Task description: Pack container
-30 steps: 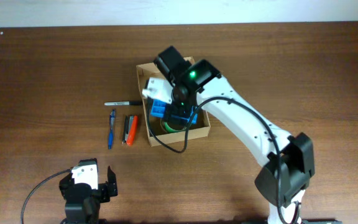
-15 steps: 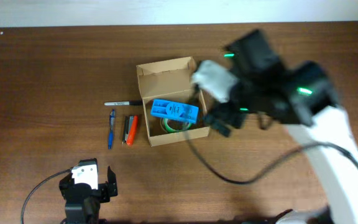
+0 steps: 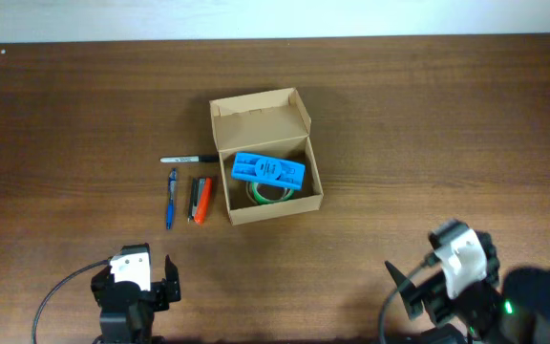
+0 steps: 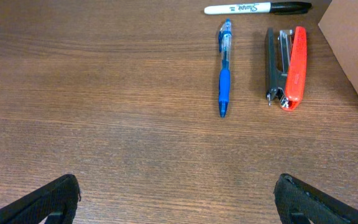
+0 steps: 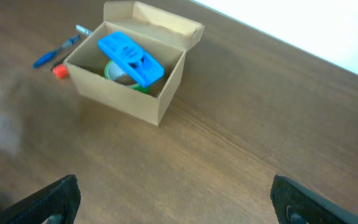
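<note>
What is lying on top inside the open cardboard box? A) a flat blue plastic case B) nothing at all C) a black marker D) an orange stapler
A: the blue case sits across the open box, over a green tape roll, while the stapler and marker lie on the table beside it.

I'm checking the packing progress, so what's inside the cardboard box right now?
Inside the container, a blue plastic case lies tilted across the top. Under it, part of a green tape roll shows. The case covers the rest of the floor, so anything else is hidden.
</note>
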Motion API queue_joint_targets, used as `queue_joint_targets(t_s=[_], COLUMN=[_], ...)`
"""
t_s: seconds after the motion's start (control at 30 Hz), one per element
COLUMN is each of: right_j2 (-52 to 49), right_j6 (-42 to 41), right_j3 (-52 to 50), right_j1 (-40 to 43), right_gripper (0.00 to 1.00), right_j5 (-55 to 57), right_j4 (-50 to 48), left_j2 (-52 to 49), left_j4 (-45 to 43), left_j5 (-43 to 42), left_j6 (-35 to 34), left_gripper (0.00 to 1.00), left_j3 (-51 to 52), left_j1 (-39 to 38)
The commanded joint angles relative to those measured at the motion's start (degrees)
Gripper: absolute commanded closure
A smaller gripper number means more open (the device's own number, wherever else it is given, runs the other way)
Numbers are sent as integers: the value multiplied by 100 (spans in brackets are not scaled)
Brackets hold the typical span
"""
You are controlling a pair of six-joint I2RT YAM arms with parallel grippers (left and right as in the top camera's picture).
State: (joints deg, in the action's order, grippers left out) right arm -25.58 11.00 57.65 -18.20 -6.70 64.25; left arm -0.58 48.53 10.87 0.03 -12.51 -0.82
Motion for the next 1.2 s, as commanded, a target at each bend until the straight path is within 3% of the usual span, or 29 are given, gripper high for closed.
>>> queue_joint_targets(t_s=[0.0,0.17,0.37,1.17], right_j2=[584,925,927,927], right_j6=[-682,-1156,-1152,-1150], right_j3=[-330,-636,-1314,-1329], right_j1=[37,37,37,35], right_gripper=[1,1,1,1], right_j5=[518,1268,1362,1513], right_j4=[-205,-527,-833,-743], left_j2=[24,24,24,24], left_j4=[-11,-11,-11,-11], left_j5=[-61,-61,-61,-61], left_j6=[87,87,87,87], left_gripper=[0,1,0,1], left_j3=[48,48,48,48], left_j1=[31,31,31,31])
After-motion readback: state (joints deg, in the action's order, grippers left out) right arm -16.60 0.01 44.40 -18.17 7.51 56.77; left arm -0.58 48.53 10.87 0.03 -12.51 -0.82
